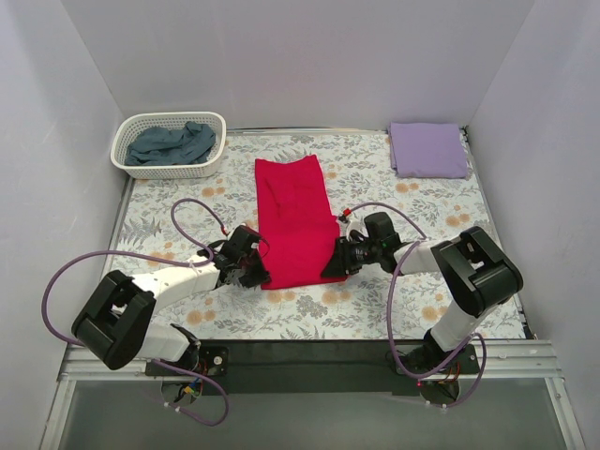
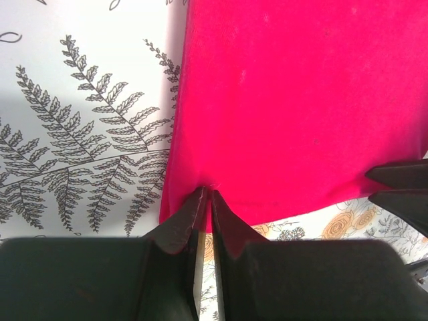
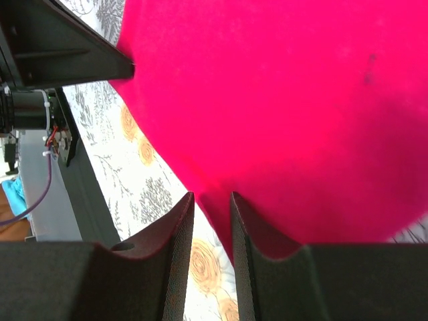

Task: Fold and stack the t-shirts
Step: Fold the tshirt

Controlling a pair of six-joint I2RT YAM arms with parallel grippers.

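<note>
A bright red t-shirt lies folded into a long strip on the floral table covering. My left gripper is at its near left corner. In the left wrist view that gripper is pinched shut on the red hem. My right gripper is at the near right corner. Its jaws stand a little apart, with the thick red edge bunched between them. A lavender t-shirt lies folded at the back right. A blue-grey t-shirt sits crumpled in the basket.
A white basket stands at the back left. White walls close in three sides. The arm bases and a dark rail run along the near edge. Purple cables loop beside each arm.
</note>
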